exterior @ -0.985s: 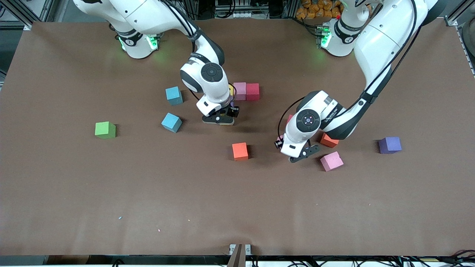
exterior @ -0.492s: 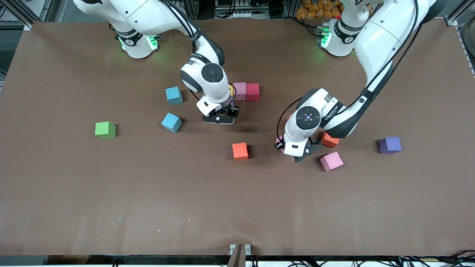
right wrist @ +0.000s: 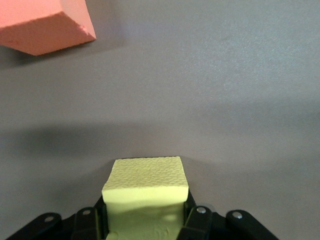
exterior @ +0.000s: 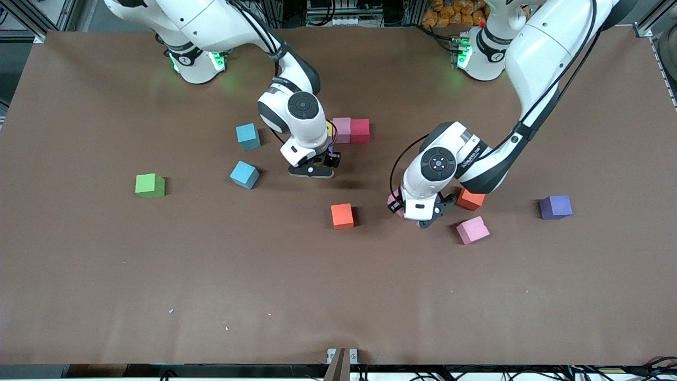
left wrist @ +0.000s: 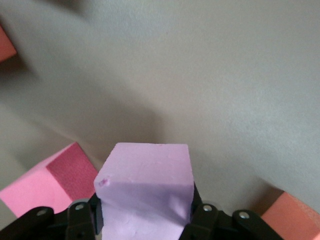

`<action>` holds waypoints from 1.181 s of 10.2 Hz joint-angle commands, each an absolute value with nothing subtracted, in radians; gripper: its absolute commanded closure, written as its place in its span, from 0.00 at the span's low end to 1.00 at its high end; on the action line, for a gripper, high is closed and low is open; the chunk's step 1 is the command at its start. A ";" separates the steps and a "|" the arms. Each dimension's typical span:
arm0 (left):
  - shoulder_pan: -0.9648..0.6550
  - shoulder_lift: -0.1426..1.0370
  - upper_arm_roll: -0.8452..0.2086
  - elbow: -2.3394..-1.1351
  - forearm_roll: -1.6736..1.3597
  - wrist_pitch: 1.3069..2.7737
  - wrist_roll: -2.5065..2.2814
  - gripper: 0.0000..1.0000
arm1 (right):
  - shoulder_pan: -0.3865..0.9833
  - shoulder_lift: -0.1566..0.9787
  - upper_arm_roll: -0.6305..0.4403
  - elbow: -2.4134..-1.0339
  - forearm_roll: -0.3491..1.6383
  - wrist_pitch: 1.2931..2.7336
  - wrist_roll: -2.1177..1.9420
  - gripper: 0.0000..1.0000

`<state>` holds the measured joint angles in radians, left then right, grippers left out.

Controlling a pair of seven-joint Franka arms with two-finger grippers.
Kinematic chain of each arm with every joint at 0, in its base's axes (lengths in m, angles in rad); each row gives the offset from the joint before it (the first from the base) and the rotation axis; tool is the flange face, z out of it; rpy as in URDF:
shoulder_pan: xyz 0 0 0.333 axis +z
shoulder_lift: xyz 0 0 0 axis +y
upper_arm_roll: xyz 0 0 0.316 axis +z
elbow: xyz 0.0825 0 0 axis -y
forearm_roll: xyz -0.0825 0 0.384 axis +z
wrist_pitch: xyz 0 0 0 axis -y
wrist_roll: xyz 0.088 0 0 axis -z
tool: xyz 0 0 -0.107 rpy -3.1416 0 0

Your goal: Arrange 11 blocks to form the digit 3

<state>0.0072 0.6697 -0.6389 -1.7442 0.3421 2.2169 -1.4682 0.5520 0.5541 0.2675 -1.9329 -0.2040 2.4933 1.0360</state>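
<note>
Two grippers loaded. Right gripper (exterior: 317, 168) clamped small matte yellow cube (right wrist: 146, 186), beside pink-red cube pair (exterior: 351, 130) lying at its 1 o'clock. Left gripper (exterior: 418, 211) clamped light purple cube (left wrist: 146, 192), pair at 10 o'clock, well apart; right nearer.

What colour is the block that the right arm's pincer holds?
Yellow. The block held by the right pincer shows best in the right wrist view.
</note>
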 commanded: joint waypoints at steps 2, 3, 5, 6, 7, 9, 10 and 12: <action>0.020 0.632 -0.649 -1.764 0.250 2.217 -1.526 1.00 | 0.557 0.563 0.270 -1.913 -0.235 2.480 1.074 0.00; 0.020 0.632 -0.650 -1.764 0.247 2.217 -1.595 1.00 | 0.557 0.563 0.270 -1.910 -0.241 2.479 1.074 0.00; 0.020 0.634 -0.664 -1.766 0.247 2.218 -1.711 1.00 | 0.555 0.560 0.270 -1.905 -0.241 2.477 1.072 0.00; 0.014 0.635 -0.664 -1.767 0.245 2.223 -1.795 1.00 | 0.554 0.551 0.273 -1.896 -0.241 2.462 1.071 0.00; 0.006 0.637 -0.664 -1.767 0.245 2.230 -1.880 1.00 | 0.552 0.545 0.282 -1.858 -0.241 2.397 1.069 0.00; -0.012 0.637 -0.672 -1.773 0.248 2.261 -2.094 1.00 | 0.548 0.526 0.288 -1.830 -0.261 2.327 1.063 0.00; -0.017 0.637 -0.673 -1.773 0.252 2.261 -2.139 1.00 | 0.542 0.512 0.288 -1.830 -0.265 2.324 1.036 0.00; -0.038 0.640 -0.673 -1.775 0.250 2.263 -2.253 1.00 | 0.499 0.474 0.290 -1.832 -0.264 2.268 0.918 0.00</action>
<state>-0.0278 0.6572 -0.6743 -1.7559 0.2662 2.2488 -2.1746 0.5413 0.5172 0.2785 -1.8193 -0.2422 2.3158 0.9877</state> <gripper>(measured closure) 0.379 0.000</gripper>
